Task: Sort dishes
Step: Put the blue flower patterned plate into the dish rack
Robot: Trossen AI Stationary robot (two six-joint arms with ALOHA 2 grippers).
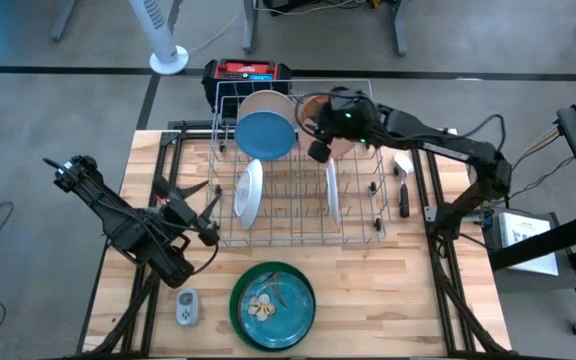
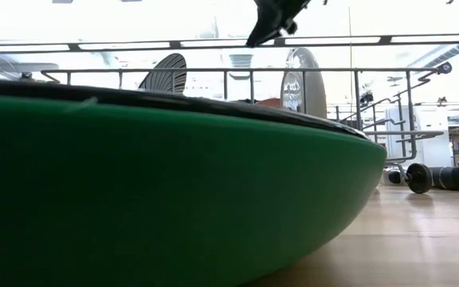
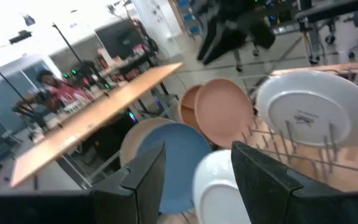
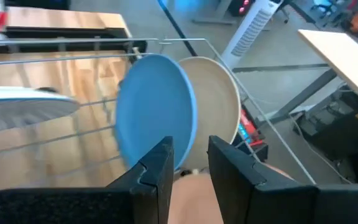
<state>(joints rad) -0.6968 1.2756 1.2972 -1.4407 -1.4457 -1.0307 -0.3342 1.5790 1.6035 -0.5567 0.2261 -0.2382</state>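
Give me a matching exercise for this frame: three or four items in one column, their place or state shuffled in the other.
Things:
1. blue plate
2. large green dish
3. small grey gadget
4. left gripper

Places:
A. flat on the table, in front of the wire rack
B. upright in the rack's far end
C. open, at the rack's left side
D. on the table beside the green dish

Pairs: 1-B, 2-A, 3-D, 4-C

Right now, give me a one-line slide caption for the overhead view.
Right gripper reaches over the wire rack beside the blue plate; left gripper moves nearby, green dish in front.
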